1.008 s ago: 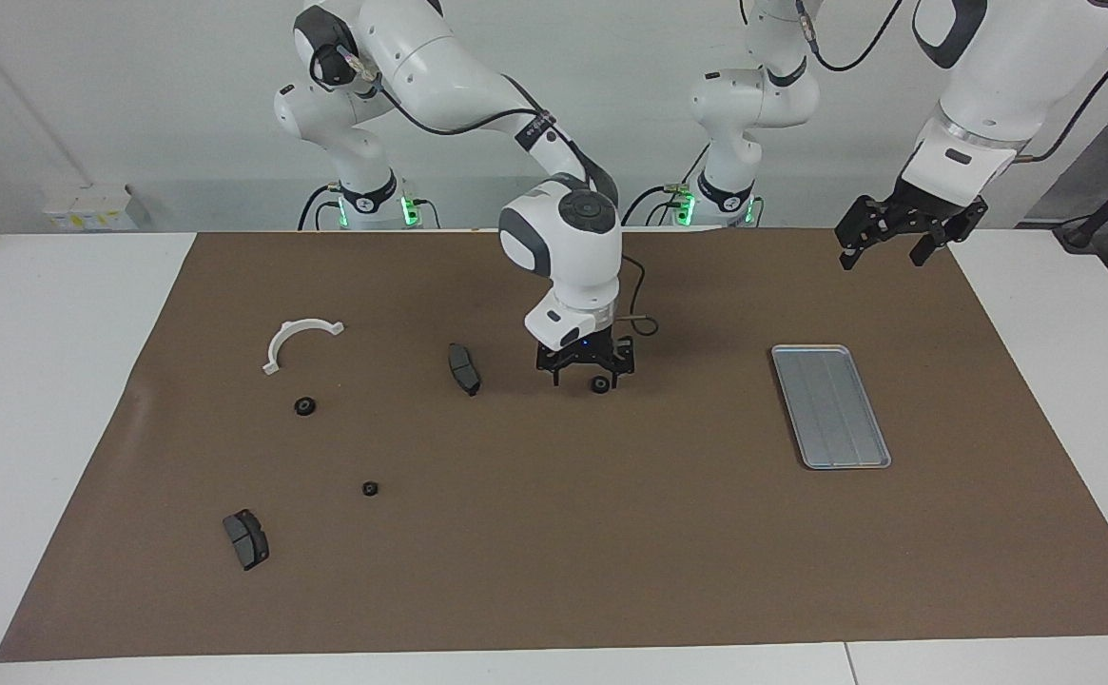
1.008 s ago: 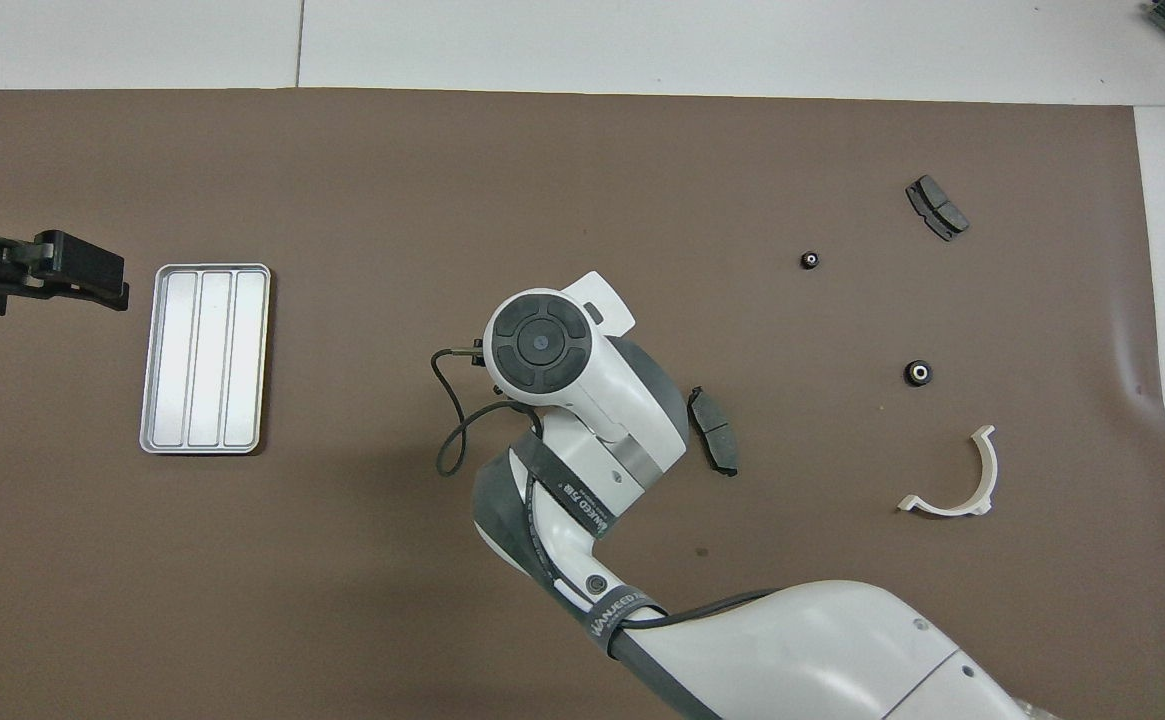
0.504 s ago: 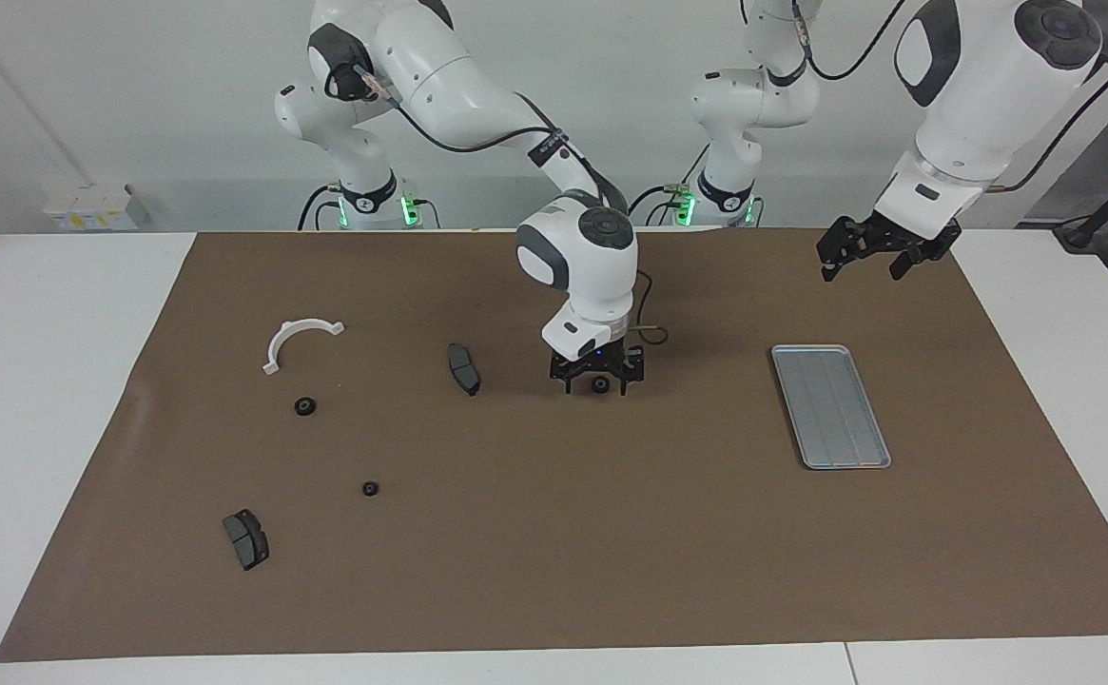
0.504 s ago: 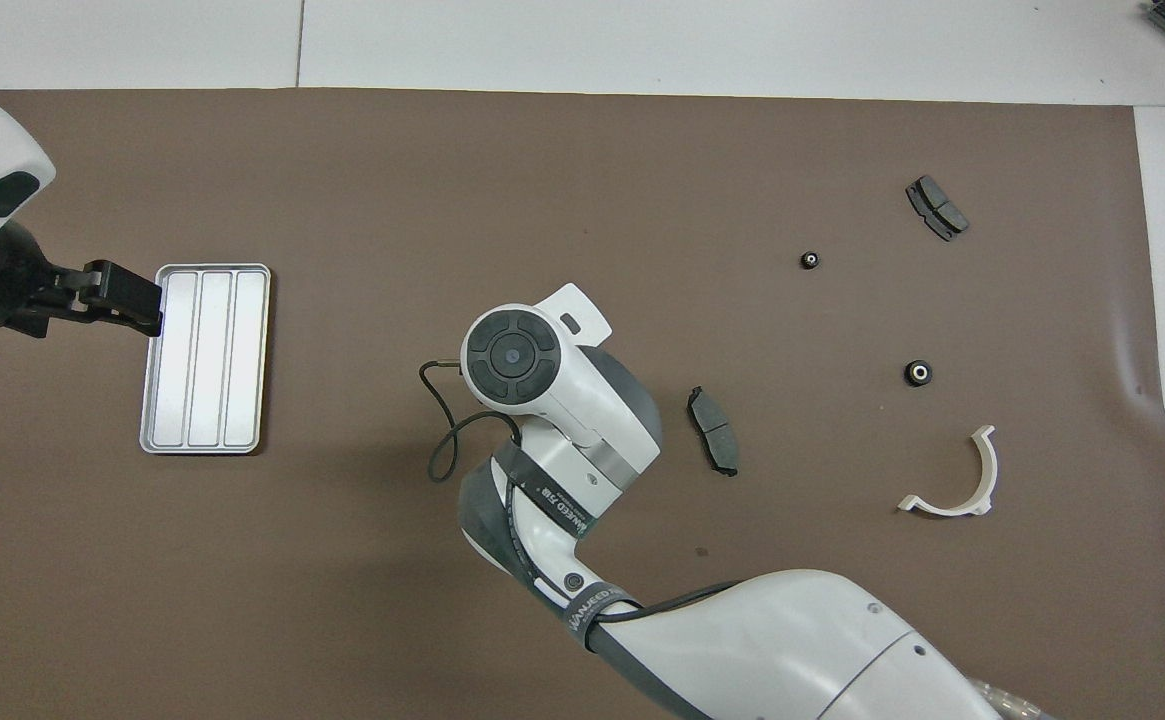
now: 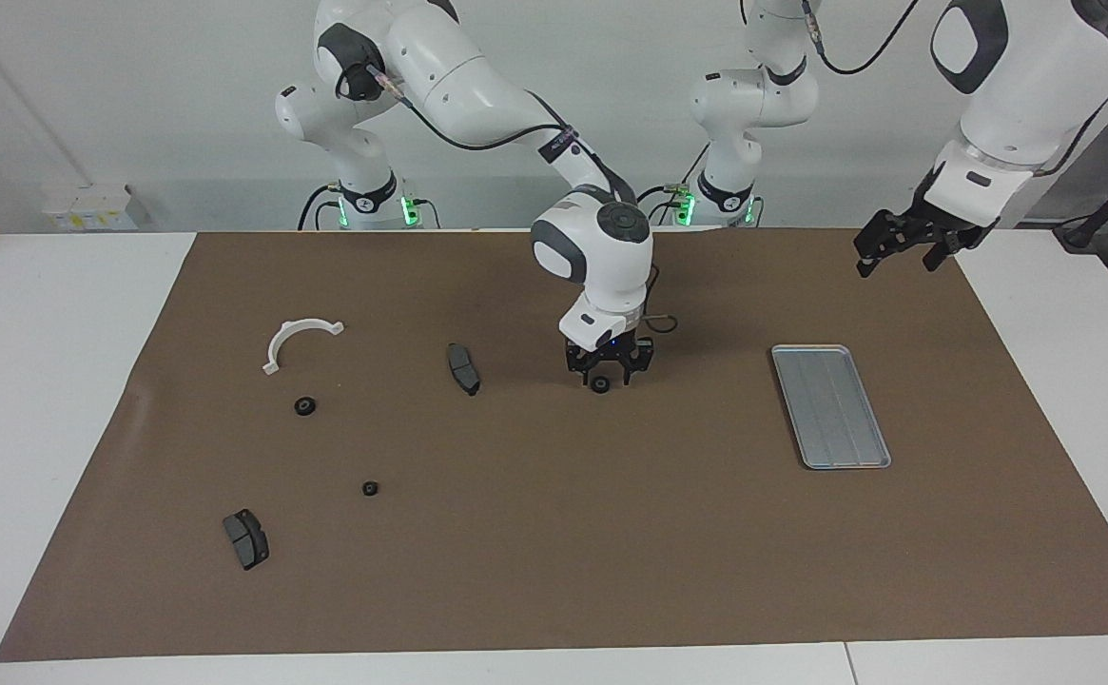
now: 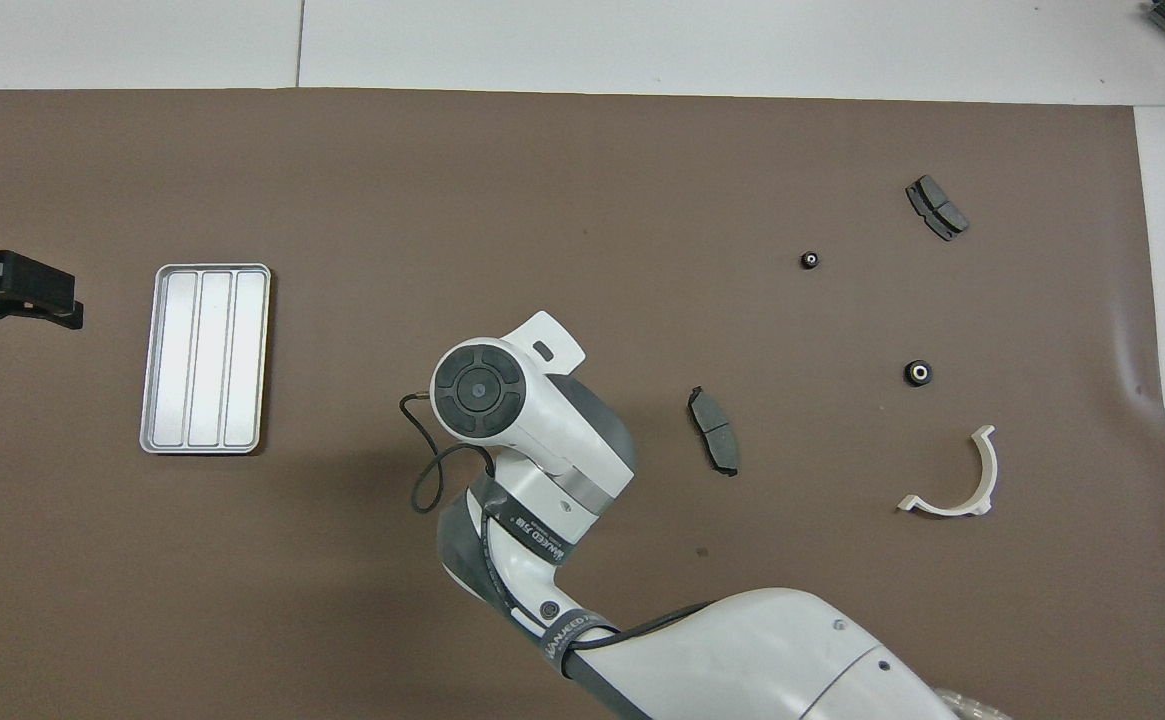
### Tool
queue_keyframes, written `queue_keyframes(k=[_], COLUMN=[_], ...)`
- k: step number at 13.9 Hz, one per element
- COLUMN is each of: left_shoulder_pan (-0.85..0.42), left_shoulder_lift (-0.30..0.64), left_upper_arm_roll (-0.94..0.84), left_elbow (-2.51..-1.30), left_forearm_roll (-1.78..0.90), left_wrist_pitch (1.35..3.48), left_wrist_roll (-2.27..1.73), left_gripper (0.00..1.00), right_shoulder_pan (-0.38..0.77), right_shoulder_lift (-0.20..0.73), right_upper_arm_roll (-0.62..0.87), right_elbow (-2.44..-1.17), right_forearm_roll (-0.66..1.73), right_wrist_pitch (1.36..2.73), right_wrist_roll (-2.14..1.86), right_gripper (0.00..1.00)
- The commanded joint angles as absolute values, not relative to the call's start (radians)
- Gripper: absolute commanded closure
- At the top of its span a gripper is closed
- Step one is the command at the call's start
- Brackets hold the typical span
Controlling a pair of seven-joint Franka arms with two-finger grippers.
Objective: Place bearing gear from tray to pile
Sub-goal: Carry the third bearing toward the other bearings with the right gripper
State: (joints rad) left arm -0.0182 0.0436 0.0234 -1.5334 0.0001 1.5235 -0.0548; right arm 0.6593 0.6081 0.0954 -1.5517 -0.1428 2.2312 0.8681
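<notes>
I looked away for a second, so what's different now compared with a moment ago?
The right hand has shifted toward the tray and narrowed around the small black gear on the mat. The left hand swung in over the tray's end, then back out. Tray, brake pads, white bracket and other gears stayed put.

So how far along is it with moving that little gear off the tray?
The tray already lies bare, and a small black gear sits on the brown mat mid-table. In hand: the right pincer is low over that gear, fingers either side of it; whether it grips is unclear. Left: getting it among the scattered parts, near the brake pad and white bracket. The left pincer waits, open, in the air.
</notes>
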Motion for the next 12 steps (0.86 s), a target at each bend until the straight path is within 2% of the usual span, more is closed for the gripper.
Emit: queue_keyframes(k=[1,4,6,8,12], left_shoulder_pan=[0.014,0.012,0.009,0.014,0.014], left_shoulder_lift=[0.026,0.026,0.026,0.026,0.026], left_upper_arm_roll=[0.020,0.017,0.017,0.018,0.017], left_elbow=[-1.551,-1.549,-1.549,-1.551,-1.551], left_forearm_roll=[0.017,0.020,0.020,0.020,0.020], left_wrist_pitch=[1.539,1.537,1.537,1.537,1.537], left_wrist_roll=[-0.052,-0.052,-0.052,-0.052,-0.052], left_gripper=[0.00,0.00,0.00,0.00,0.00], right_shoulder_pan=[0.655,0.655,0.655,0.655,0.669], right_shoulder_lift=[0.600,0.594,0.594,0.594,0.586], right_upper_arm_roll=[0.097,0.097,0.097,0.097,0.097], right_elbow=[-1.578,-1.609,-1.611,-1.611,-1.611], right_forearm_roll=[-0.173,-0.178,-0.178,-0.178,-0.176], right_wrist_pitch=[2.252,2.278,2.278,2.278,2.253], right_wrist_roll=[0.881,0.881,0.882,0.884,0.887], right_gripper=[0.33,0.34,0.40,0.52,0.84])
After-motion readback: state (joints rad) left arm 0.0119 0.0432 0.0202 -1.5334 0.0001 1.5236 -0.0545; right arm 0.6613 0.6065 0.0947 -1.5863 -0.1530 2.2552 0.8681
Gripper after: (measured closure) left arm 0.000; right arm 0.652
